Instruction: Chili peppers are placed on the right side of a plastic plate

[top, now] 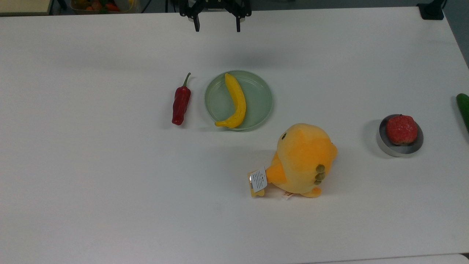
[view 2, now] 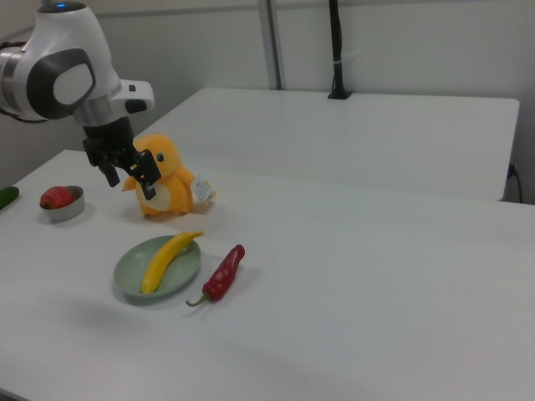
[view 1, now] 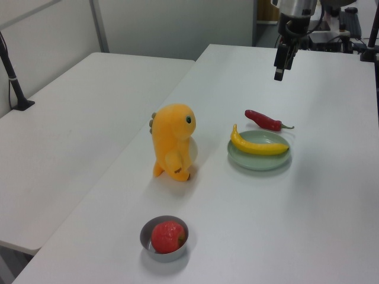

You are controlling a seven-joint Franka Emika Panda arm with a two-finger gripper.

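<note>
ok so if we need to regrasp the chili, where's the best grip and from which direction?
Probably the thick middle of the chili, from straight above. It lies flat on the table, long axis running top to bottom in the top view, so the fingers should close across its width. Avoid the thin stem. A clear gap separates it from the plate.

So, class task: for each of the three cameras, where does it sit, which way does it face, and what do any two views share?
Top view: high above the table, looking steeply down; the open tool shows at the upper edge.
Left view: beyond the metal dish, looking along the table towards the tool.
Right view: low, past the chili pepper, facing the plush toy; arm and tool show.
All share the plastic plate holding the banana.
</note>
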